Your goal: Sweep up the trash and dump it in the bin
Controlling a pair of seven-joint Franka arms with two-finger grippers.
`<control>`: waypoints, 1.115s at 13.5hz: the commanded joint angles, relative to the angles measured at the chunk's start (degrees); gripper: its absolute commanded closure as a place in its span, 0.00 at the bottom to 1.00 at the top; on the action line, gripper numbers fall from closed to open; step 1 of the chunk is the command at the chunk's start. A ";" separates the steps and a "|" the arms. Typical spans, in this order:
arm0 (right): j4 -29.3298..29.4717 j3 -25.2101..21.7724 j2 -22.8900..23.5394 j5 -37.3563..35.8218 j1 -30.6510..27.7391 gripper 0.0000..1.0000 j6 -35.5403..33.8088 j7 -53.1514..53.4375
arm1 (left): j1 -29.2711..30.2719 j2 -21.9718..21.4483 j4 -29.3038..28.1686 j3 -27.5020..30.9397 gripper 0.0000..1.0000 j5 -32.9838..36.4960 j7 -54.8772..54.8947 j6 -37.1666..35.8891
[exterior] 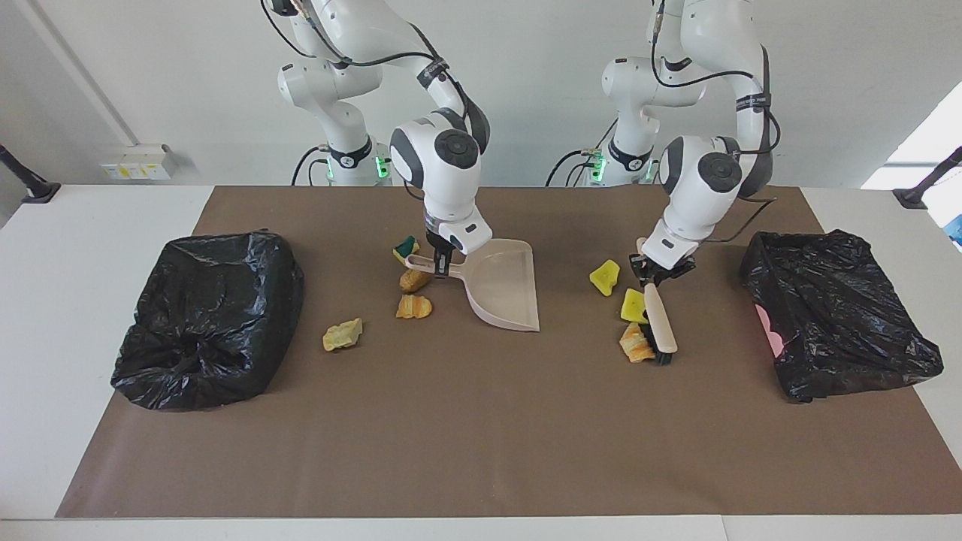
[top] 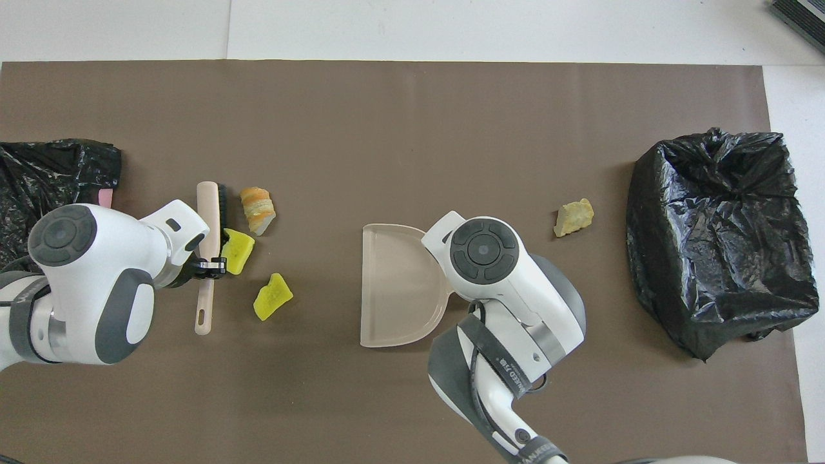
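My right gripper [exterior: 443, 264] is shut on the handle of a beige dustpan [exterior: 502, 289], whose pan rests on the brown mat; the pan also shows in the overhead view [top: 393, 290]. Beside its handle lie a green-and-yellow sponge bit [exterior: 406, 248], a tan lump [exterior: 414, 279] and an orange lump [exterior: 414, 306]. A yellow-tan scrap [exterior: 343, 334] lies toward the right arm's bin. My left gripper [exterior: 652, 274] is shut on a beige brush [exterior: 663, 330] with black bristles. Two yellow sponge pieces [exterior: 606, 276] [exterior: 633, 305] and an orange bread lump [exterior: 636, 343] lie beside the brush.
A black-bagged bin [exterior: 210, 319] stands at the right arm's end of the table and another [exterior: 834, 323] at the left arm's end. A brown mat [exterior: 481, 436] covers the table.
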 commanded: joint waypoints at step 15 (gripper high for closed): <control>-0.90 0.30 0.63 -1.28 -0.84 1.00 2.97 -1.00 | -20.28 -5.68 -0.31 0.84 1.00 -14.49 -15.97 -6.93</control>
